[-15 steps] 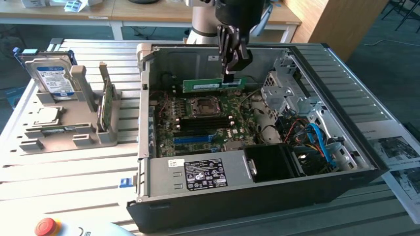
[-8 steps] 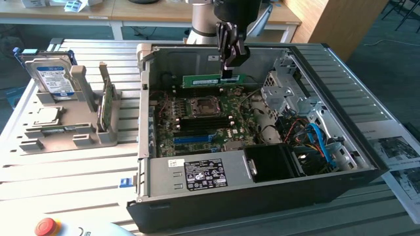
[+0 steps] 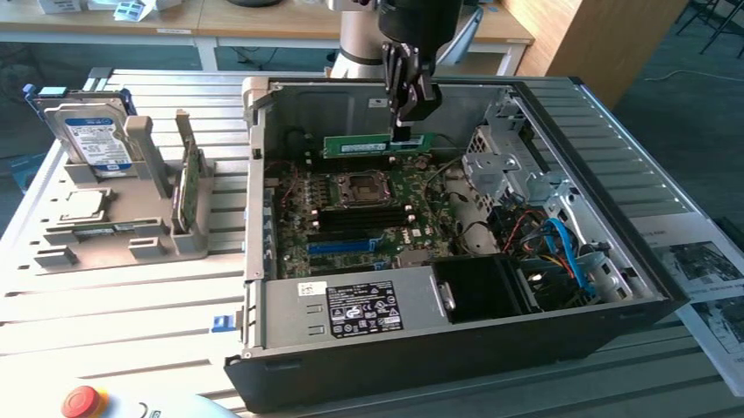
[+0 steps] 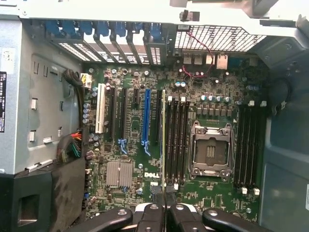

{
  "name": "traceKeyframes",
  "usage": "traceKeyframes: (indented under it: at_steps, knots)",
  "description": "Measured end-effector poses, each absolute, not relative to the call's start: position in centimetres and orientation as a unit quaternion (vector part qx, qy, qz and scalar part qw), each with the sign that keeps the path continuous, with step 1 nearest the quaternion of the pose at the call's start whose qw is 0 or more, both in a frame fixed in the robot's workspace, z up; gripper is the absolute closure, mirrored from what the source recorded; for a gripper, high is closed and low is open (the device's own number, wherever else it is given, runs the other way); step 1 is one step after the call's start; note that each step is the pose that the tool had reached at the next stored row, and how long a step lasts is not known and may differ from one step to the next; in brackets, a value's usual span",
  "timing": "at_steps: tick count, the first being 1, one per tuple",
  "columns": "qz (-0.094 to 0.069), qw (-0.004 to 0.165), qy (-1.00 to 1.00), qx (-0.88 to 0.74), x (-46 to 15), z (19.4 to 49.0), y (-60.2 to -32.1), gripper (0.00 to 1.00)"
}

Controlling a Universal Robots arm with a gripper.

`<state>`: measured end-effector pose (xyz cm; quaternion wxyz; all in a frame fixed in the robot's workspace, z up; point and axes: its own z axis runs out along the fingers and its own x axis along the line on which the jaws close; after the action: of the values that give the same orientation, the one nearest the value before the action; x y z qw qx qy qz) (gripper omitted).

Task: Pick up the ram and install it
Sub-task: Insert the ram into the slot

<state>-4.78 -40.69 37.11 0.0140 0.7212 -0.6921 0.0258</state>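
Open black PC case lay nearest, its front wall hiding the motherboard's near edge. Over the board, beyond the CPU socket, the claw was pinched nearly shut on the ram, covering part of its top edge. From the wrist, the ram appeared edge-on, chips unseen; contact with a slot could not be judged.

Robotics lab bench, PC-assembly setup. Pincer gripping ram over open desktop case; bare motherboard beneath pincer. Slatted aluminium table under everything. Toward exterior view's left of pincer: grey parts rack, hard drive upright in it. Same side, nearer camera: red emergency-stop button. Behind pincer: wooden desks, cables underneath. Toward exterior view's right: printed sheets.
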Motion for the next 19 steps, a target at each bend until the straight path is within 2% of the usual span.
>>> traceKeyframes:
  at_steps: [19]
  knots:
    - [0.026, 0.014, -0.703, 0.711, -4.81, 36.99, -40.46, 0.88]
